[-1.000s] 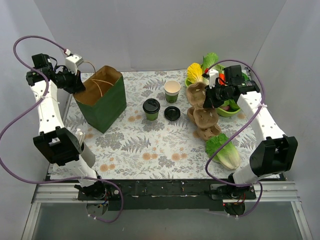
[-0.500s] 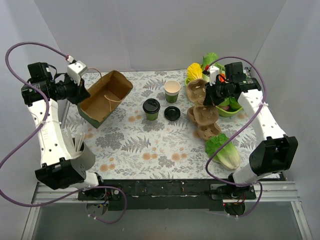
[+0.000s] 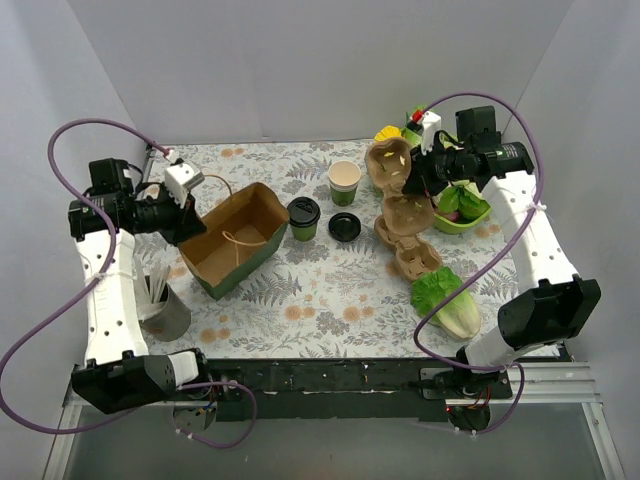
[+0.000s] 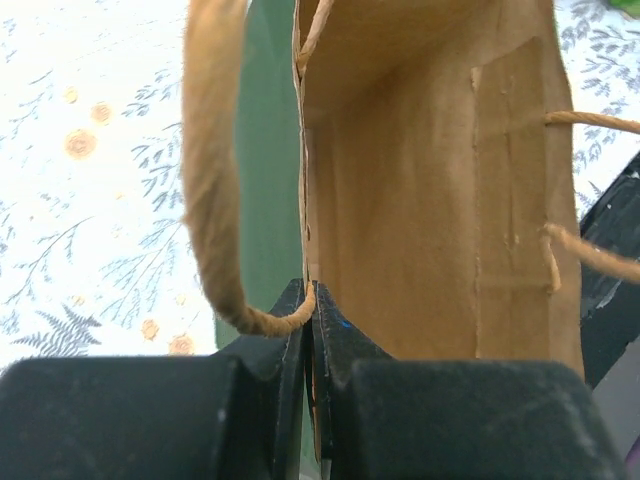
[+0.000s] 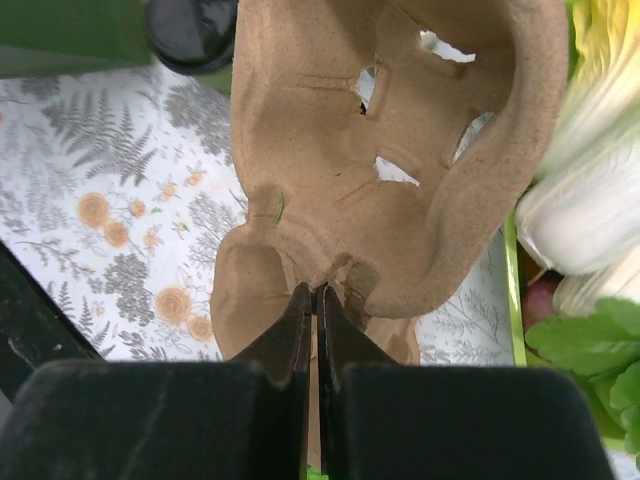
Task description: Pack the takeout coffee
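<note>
An open paper cup [image 3: 344, 182], cream over dark green, stands at the table's back centre. A flat black lid [image 3: 345, 227] lies in front of it. A second green cup [image 3: 303, 218] with a black lid on stands to the left. My left gripper [image 3: 186, 214] is shut on the rim wall of a green paper bag [image 3: 236, 240], which is tipped with its brown inside open to the camera. The wrist view shows the fingers [image 4: 310, 300] pinching the bag wall [image 4: 430, 200]. My right gripper [image 3: 421, 181] is shut on a brown pulp cup tray [image 3: 388, 164] held above the table; the wrist view [image 5: 315, 290] shows the tray's edge [image 5: 400, 130] pinched.
Another pulp tray [image 3: 412, 240] lies on the table under the lifted one. A grey cup of white sticks [image 3: 165, 306] stands front left. A lettuce [image 3: 449, 300] lies front right. A green bowl of vegetables [image 3: 463, 206] sits at the back right, by my right wrist.
My left gripper has swung the bag from upright at the back left down and toward the centre, tipping it over. My right gripper has lifted the pulp tray off the one below.
</note>
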`<state>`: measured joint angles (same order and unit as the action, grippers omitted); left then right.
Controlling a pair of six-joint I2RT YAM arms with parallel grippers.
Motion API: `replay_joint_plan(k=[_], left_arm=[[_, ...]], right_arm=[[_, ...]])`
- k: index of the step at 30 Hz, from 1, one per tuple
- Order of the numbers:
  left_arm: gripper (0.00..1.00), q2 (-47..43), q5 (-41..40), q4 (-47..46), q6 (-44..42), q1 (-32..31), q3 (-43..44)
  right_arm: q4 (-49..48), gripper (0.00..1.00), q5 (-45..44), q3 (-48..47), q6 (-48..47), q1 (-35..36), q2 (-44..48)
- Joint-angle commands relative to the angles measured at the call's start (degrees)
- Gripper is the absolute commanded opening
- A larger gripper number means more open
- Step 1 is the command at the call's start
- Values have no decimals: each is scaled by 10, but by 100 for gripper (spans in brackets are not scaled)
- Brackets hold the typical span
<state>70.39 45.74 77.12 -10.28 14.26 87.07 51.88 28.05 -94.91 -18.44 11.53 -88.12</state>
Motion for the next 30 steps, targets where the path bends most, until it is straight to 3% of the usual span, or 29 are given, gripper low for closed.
replay_joint_plan(k=[1, 5, 10, 23, 28, 30], left_arm=[[0, -37, 27, 18, 1, -45, -43], [0, -66, 25, -6, 26, -80, -91], [0, -90, 31, -35, 69, -107, -102], [0, -93, -7, -39, 67, -128, -72], [10, -90, -9, -57, 78, -130, -76], [12, -89, -20, -78, 88, -130, -82]], right_arm=[[34, 1, 80, -88, -36, 38, 11], [97, 1, 101, -212, -90, 106, -18], [147, 1, 109, -259, -133, 207, -34], [212, 1, 129, -204, -220, 279, 11], [232, 1, 129, -149, -244, 281, 37], [233, 1, 121, -83, -259, 281, 63]])
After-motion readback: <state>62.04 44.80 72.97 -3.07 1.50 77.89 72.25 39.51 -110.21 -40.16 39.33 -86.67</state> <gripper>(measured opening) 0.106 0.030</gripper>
